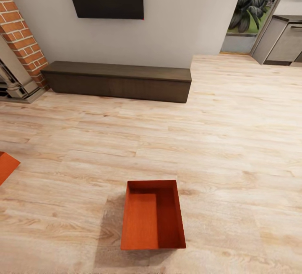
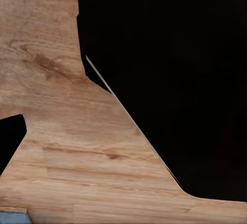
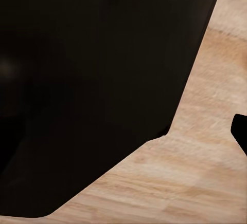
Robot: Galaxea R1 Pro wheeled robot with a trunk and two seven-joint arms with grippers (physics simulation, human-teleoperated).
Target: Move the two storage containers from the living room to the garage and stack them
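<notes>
Orange-red storage container (image 1: 153,215) is seen before the low cabinet (image 1: 117,81); end effector states cannot be told; a misjudged approach could shove it.

One storage container (image 1: 153,215) sits on the plank floor (image 1: 218,140) near the front; the second container (image 1: 6,166) lies left, well apart. Behind, a low cabinet (image 1: 117,80) lines the wall (image 1: 184,18).

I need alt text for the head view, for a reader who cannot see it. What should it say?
An open orange-red box sits empty on a light wood-plank floor, near the bottom centre. A corner of a second orange-red box shows at the left edge. Behind stand a long dark low cabinet against a pale wall, and a brick fireplace at left.
</notes>
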